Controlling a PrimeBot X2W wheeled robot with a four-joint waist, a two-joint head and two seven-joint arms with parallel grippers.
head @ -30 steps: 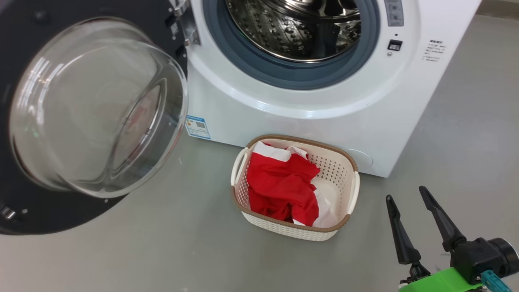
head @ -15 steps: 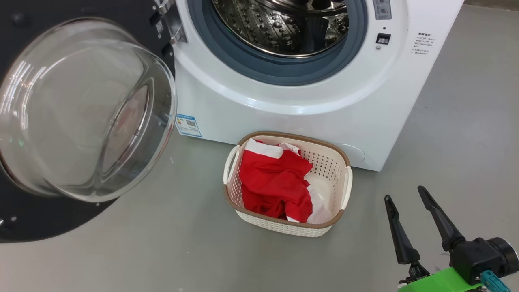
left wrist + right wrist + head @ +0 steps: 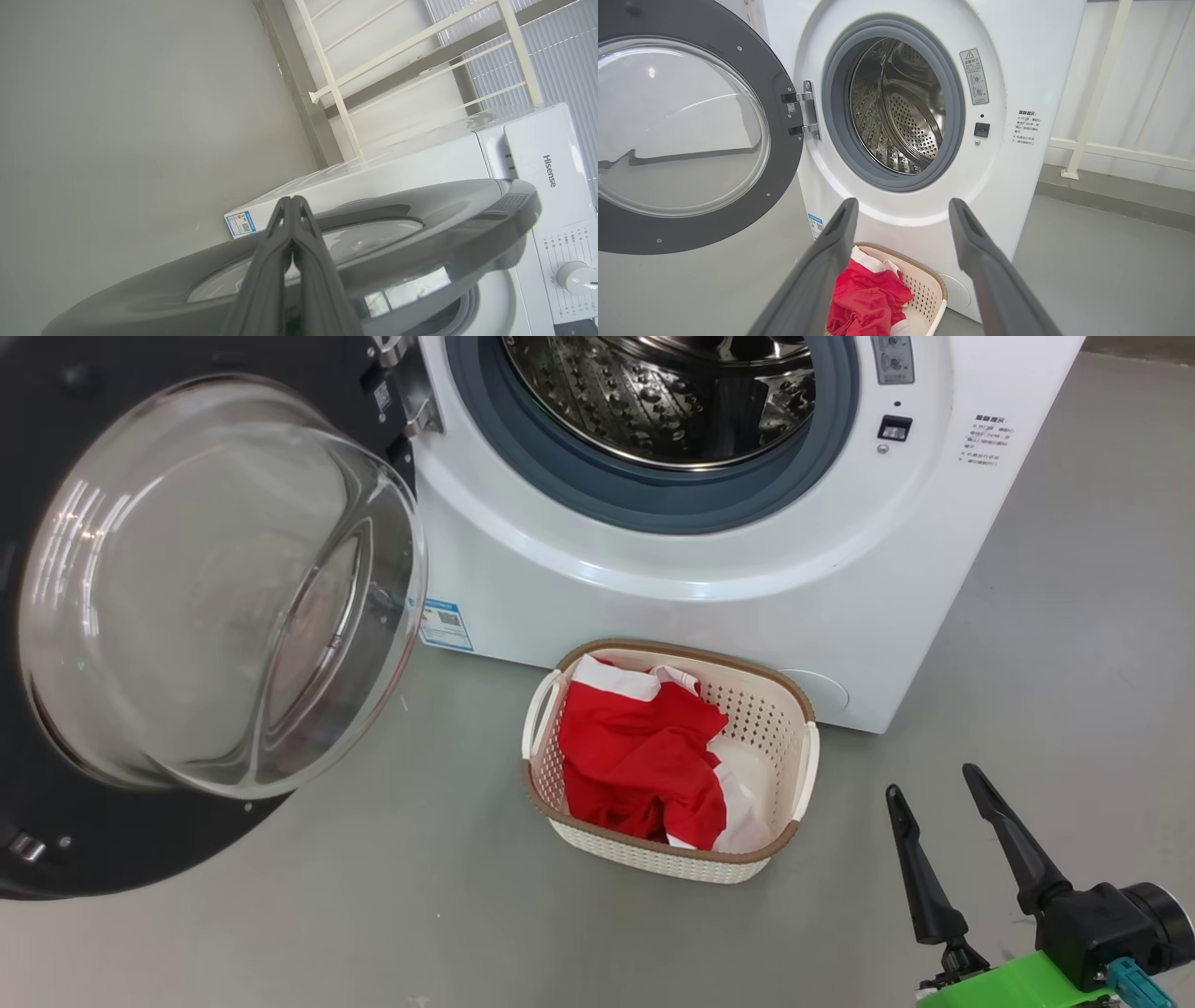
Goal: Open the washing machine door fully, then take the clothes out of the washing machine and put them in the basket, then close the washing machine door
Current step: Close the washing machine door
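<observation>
Head view first: red clothes (image 3: pixel 644 756) heaped in the basket (image 3: pixel 693 653), which sits on the floor (image 3: pixel 373 915) just in front of the washing machine (image 3: pixel 700 616). The door (image 3: pixel 112 845) hangs wide open off to the left. So I judge it's door-closing time.

My right tool (image 3: pixel 934 782) sits low at the right, fingers spread wide, holding nothing. Left wrist view gives me the left tool (image 3: pixel 292 201) pinched tight together, empty, pointing along the door's dark outer face. Touching or not, I can't tell.

To do this well I'd push flat on that outer rim, far from the hinge (image 3: pixel 803 114). Then one smooth swing, pressing on until it clicks shut. Fingers keep clear of the glass bulge (image 3: pixel 215 588) and the basket below.

Right wrist view lets me look deep into the drum (image 3: pixel 896 107): bare steel, no fabric that I can see. Head view cuts the upper drum off. Left wrist view gives me the door's outer side; the other two give its inner face.
</observation>
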